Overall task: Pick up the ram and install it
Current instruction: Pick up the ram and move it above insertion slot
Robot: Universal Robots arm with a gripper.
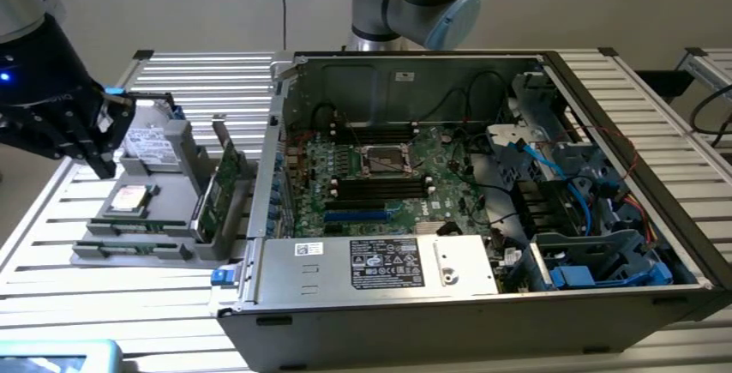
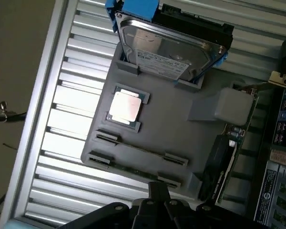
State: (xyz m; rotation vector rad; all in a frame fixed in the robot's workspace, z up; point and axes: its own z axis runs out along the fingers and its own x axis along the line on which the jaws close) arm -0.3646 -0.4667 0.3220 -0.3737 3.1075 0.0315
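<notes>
The ram (image 1: 140, 249) is a thin green stick lying on edge in the front holders of a grey parts tray (image 1: 171, 193), at the exterior view's left beside the open computer case. In the wrist view the ram (image 2: 131, 169) runs between two small grey brackets on the tray (image 2: 171, 119). My gripper (image 1: 103, 165) hangs above the tray's far left end, apart from the ram, shut with nothing in it. Its dark fingertips (image 2: 158, 190) show over the tray edge near the ram. The motherboard's black memory slots (image 1: 378, 189) lie inside the case.
The tray also carries a hard drive (image 2: 169, 52), a processor chip (image 2: 125, 106) and an upright green expansion card (image 1: 219, 191). The case (image 1: 458, 304) has tall metal walls, a power supply at the front and loose cables (image 1: 572, 193) at the exterior view's right. Slatted aluminium table (image 1: 69, 304) underneath.
</notes>
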